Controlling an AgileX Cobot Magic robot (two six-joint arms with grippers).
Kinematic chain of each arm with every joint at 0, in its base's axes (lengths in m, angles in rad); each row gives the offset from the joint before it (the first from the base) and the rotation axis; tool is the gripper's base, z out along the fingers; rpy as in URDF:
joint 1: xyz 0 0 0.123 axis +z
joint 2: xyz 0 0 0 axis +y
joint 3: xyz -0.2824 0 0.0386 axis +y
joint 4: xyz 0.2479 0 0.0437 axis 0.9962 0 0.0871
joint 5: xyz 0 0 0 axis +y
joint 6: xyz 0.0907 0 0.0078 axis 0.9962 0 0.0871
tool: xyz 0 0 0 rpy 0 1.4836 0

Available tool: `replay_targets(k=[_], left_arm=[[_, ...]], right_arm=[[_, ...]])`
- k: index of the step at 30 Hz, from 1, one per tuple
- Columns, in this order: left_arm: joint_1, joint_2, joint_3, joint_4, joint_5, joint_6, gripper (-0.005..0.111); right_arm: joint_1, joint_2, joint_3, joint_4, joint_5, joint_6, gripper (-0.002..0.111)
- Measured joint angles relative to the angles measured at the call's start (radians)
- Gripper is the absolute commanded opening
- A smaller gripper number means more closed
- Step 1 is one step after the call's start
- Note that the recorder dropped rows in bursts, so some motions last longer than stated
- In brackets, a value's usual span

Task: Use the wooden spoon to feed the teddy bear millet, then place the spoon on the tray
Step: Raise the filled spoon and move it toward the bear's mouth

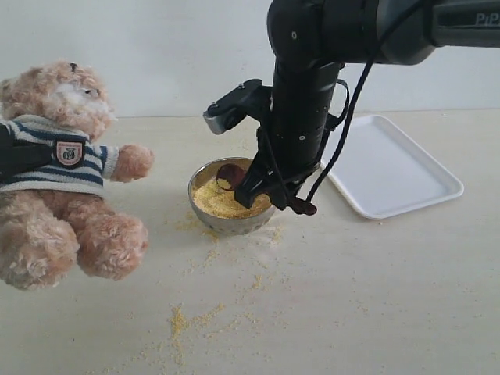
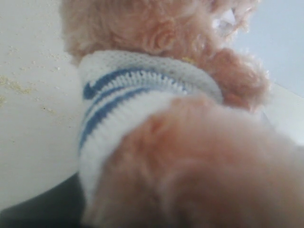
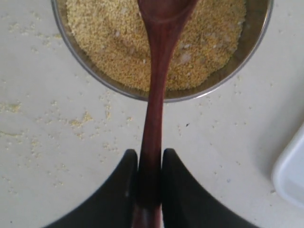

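Note:
The teddy bear (image 1: pixel 66 172) leans at the far left in its striped shirt, and its fur and shirt (image 2: pixel 180 142) fill the left wrist view. My left gripper (image 1: pixel 9 156) is a dark shape pressed into the bear's side; its jaws are buried in plush. My right gripper (image 1: pixel 262 187) (image 3: pixel 149 154) is shut on the handle of the wooden spoon (image 3: pixel 156 71). The spoon's oval end (image 1: pixel 229 173) hangs just over the millet (image 1: pixel 215 201) (image 3: pixel 104 42) in the metal bowl (image 1: pixel 205 209) (image 3: pixel 85 61). The white tray (image 1: pixel 391 168) (image 3: pixel 289 171) lies to the right.
Loose millet grains (image 1: pixel 183 320) are scattered on the pale tabletop in front of the bowl and beside it (image 3: pixel 78 121). A white wall stands behind the table. The right arm's black body rises above the bowl.

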Motion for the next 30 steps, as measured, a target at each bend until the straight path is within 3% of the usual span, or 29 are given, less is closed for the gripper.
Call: replay_targets(k=[8,18,30], left_arm=[[0.000,0.000,0.000,0.046,0.093,-0.004,0.005],[0.000,-0.002,0.000,0.354,0.244,-0.189,0.005],[0.000,-0.002,0.010,0.338,0.304,-0.163,0.005]], right_arm=[[-0.009,-0.002,0.000,0.035,0.055,-0.033,0.000],[-0.169,-0.055,-0.001,0.350,0.069,-0.182,0.000],[-0.205,-0.087,-0.001,0.498,0.125,-0.262,0.000]])
